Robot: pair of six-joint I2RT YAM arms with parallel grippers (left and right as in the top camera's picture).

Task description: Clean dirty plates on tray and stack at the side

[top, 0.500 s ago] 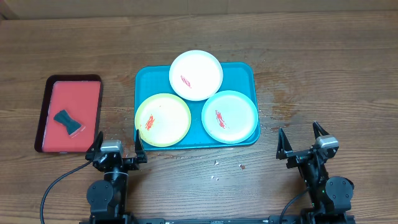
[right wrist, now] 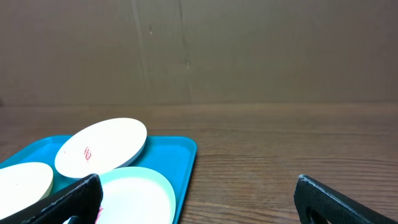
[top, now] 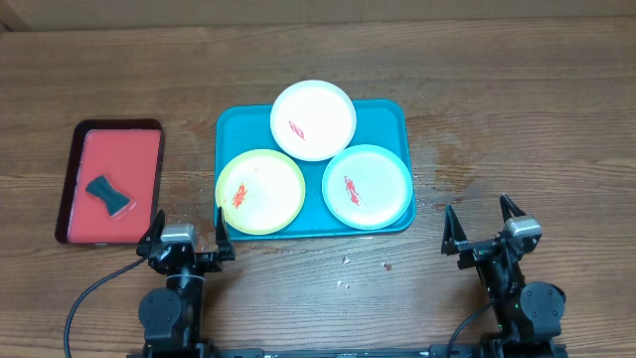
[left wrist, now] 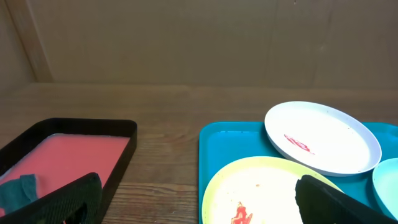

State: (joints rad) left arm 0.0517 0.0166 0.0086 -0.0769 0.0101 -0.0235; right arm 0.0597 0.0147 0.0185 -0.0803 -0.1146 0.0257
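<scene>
The teal-blue tray [top: 393, 114] lies mid-table and holds three plates, each with a red smear. The white plate [top: 314, 119] sits at the back, overlapping the other two. The yellow-green plate [top: 260, 191] is front left and the pale aqua plate [top: 367, 186] front right. My left gripper [top: 189, 232] is open and empty near the table's front, just left of the tray's front left corner. My right gripper [top: 483, 226] is open and empty to the right of the tray. The left wrist view shows the white plate [left wrist: 320, 137], the yellow-green plate [left wrist: 264, 190] and the tray [left wrist: 217, 143].
A smaller red tray [top: 111, 149] with a dark rim lies at the left and holds a dark teal sponge [top: 107, 195]. Small crumbs and stains dot the wood in front of and right of the teal tray. A brown wall stands behind the table.
</scene>
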